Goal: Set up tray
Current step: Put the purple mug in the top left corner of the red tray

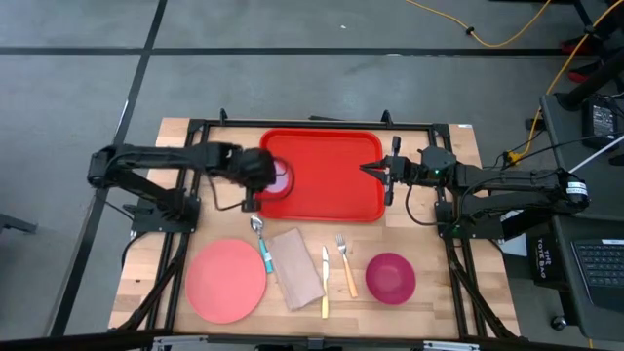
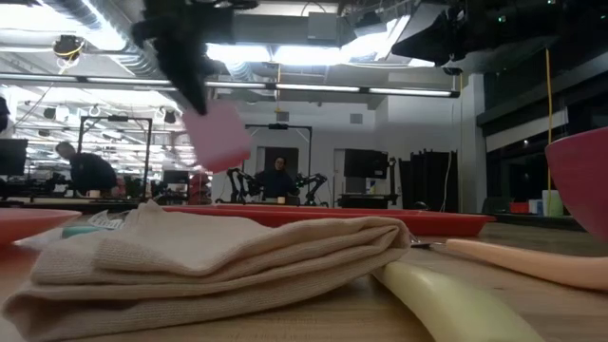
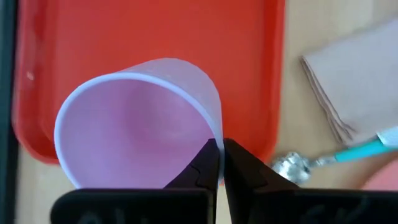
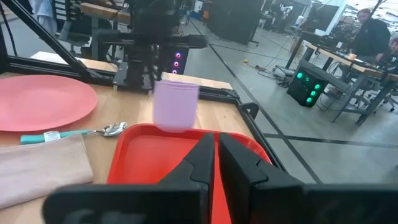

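The red tray [image 1: 331,185] lies at the table's far middle. A pale pink cup [image 1: 280,178] hangs tilted over the tray's left end, clear of it, with my left gripper [image 3: 219,152] shut on it. In the low view the cup [image 2: 220,135] shows well above the table. My right gripper [image 4: 215,155] hovers over the tray's right end, pointing toward the cup [image 4: 175,106]. Its fingers are shut with nothing visible between them. My left gripper pinches the cup's wall at the rim [image 3: 214,127], one finger inside the opening and one outside. The fingers slant down from the table's left side. The cup hangs below them, lifted clear of the tray, its mouth tipped up toward the wrist.
Along the near half of the table lie a round pink plate [image 1: 226,280], a teal-handled spoon [image 1: 261,244], a folded beige napkin [image 1: 295,265], a cream knife [image 1: 325,281], an orange fork [image 1: 344,263] and a magenta bowl [image 1: 390,276].
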Robot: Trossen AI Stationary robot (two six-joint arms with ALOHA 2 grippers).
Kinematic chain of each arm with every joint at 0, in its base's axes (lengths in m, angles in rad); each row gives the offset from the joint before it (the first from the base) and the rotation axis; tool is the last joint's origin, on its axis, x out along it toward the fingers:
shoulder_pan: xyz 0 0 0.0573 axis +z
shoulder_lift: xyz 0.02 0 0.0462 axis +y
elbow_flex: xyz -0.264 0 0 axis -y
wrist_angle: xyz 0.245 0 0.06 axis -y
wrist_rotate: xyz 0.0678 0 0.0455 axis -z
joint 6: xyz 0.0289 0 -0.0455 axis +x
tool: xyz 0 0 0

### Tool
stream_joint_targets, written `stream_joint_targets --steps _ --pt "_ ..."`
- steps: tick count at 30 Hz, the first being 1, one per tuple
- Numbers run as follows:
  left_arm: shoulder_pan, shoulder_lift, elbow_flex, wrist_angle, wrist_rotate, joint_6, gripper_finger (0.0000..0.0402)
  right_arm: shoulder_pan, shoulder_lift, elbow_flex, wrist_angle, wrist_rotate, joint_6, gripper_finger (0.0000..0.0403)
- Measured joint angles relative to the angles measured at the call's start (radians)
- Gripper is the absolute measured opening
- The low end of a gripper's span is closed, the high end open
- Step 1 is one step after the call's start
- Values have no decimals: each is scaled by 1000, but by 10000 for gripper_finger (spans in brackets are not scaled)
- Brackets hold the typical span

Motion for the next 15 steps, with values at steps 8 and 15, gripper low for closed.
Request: stream_joint_targets --steps 8,15 --pt "144 165 203 -48 56 183 2 0 0 0 -3 0 -25 29" --pt "247 294 322 -121 79 281 2 0 0 0 -2 0 -27 29"
